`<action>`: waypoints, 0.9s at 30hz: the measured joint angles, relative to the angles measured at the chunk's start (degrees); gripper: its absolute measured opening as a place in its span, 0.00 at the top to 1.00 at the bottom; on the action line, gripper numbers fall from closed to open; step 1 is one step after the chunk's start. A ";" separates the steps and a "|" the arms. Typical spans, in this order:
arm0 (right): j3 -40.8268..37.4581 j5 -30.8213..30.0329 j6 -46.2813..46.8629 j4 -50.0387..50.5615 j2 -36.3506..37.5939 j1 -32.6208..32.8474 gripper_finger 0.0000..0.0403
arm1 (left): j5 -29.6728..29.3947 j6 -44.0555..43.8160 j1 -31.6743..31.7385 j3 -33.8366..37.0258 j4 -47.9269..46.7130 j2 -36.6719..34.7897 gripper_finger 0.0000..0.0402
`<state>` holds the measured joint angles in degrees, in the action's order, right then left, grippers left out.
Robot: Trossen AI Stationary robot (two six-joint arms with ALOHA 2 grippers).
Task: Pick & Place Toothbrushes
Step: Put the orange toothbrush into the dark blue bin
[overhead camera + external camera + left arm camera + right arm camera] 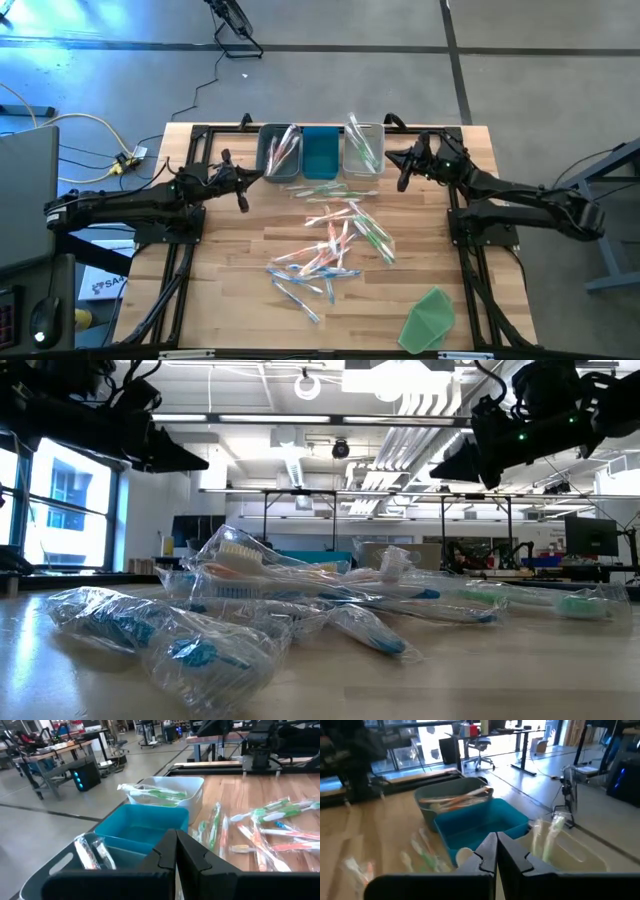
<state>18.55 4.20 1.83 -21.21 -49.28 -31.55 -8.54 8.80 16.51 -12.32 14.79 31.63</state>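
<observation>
We note three bins in a row at the table's far edge: a grey bin (279, 152) holding pink/orange brushes, an empty-looking blue bin (320, 152), and a clear bin (363, 150) holding green brushes; we judge this to be sorting by colour, with blue not yet started. Most toothbrushes (335, 245), in clear wrappers, lie scattered mid-table, a few just in front of the bins. A green sheet (431, 318) lies apart at the near right corner. The left gripper (243, 190) hangs above the table beside the grey bin; in its wrist view its fingers (167, 857) are pressed together with nothing between them. The right gripper (403, 170) hangs beside the clear bin, likewise closed and empty, touching nothing. Both are well clear of the pile.
</observation>
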 joint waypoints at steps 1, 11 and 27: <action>0.00 -0.31 0.63 0.31 0.00 0.97 1.00 | -0.01 0.03 0.00 0.00 0.00 -0.02 1.00; 0.02 -10.01 1.96 5.27 0.00 12.09 1.00 | -0.17 0.02 0.00 0.00 0.00 0.01 1.00; 6.27 -17.31 1.93 16.56 -0.79 16.19 1.00 | -0.15 -0.07 0.00 0.00 1.64 -0.01 1.00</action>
<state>24.82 -13.10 3.76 -4.66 -50.06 -15.35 -8.68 8.73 16.51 -12.32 16.43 31.62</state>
